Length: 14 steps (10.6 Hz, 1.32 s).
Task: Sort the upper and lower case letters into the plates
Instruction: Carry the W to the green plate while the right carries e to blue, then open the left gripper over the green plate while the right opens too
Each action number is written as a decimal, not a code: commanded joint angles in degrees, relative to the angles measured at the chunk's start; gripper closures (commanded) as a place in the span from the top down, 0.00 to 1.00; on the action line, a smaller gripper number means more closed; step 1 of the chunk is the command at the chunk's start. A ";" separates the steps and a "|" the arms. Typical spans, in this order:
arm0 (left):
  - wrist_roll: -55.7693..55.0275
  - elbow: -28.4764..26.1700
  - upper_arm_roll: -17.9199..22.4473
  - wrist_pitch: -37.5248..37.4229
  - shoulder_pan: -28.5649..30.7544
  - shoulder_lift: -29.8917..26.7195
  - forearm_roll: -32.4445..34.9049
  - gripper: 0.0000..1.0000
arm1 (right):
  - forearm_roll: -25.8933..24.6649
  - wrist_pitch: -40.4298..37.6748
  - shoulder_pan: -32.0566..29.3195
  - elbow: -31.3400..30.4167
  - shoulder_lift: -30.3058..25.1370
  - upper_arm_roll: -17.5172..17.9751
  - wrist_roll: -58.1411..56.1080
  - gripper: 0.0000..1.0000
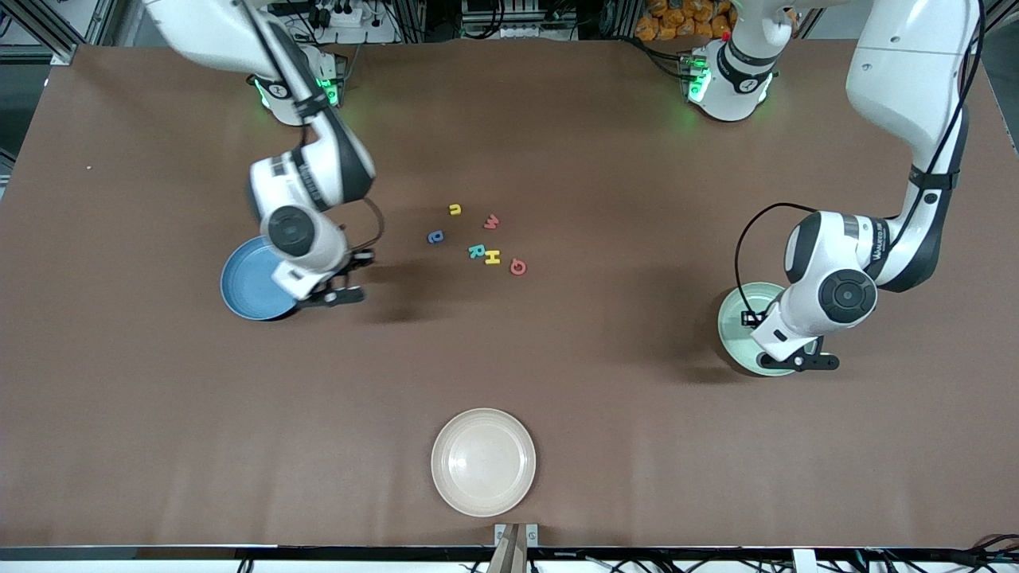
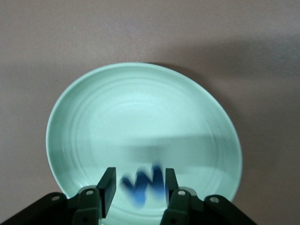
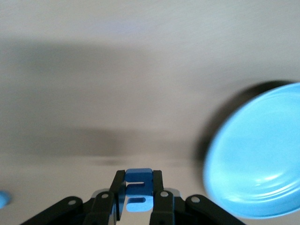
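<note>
My left gripper point(image 2: 138, 180) hangs over the mint green plate point(image 2: 140, 117), its fingers apart. A blurred blue letter W point(image 2: 143, 185) shows between them, with a gap beside it. In the front view this gripper point(image 1: 812, 360) is above the green plate point(image 1: 736, 318). My right gripper point(image 3: 139, 180) is shut on a small blue letter point(image 3: 139, 187). It is over the table just beside the blue plate point(image 3: 262, 159), at the plate's point(image 1: 247, 282) rim. Several letters lie mid-table: yellow point(image 1: 454, 209), coral point(image 1: 492, 222), blue point(image 1: 435, 236), teal R point(image 1: 475, 251), yellow H point(image 1: 493, 257), coral Q point(image 1: 517, 267).
A cream-beige round plate point(image 1: 483, 461) sits near the table's front edge, nearer to the front camera than the letters. Brown tabletop stretches between the two plates and around the letter cluster.
</note>
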 commanded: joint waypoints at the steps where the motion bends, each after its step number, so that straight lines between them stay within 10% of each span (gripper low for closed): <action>1: 5.65 0.75 2.18 1.11 -0.29 -0.17 -0.85 1.00 | -5.21 -0.51 -4.13 0.92 -0.21 -1.45 -2.21 0.12; 6: 2.50 0.92 1.57 -0.37 -7.20 -4.56 -1.90 1.00 | -7.25 2.29 -7.23 -1.35 0.58 -1.55 -10.39 0.21; 8: 2.32 1.19 1.48 -1.26 -10.38 -4.83 -5.32 1.00 | -7.69 2.48 -8.01 -1.45 0.58 -1.55 -14.06 0.58; 9: 1.89 1.45 0.35 -1.26 -11.87 -4.83 -6.81 1.00 | -7.69 2.48 -8.37 -1.45 0.58 -1.55 -15.31 1.00; 14: -23.31 4.35 0.52 -4.07 -25.84 -5.27 -10.52 1.00 | -1.23 2.65 -5.13 -2.33 -0.38 -0.58 -0.15 1.00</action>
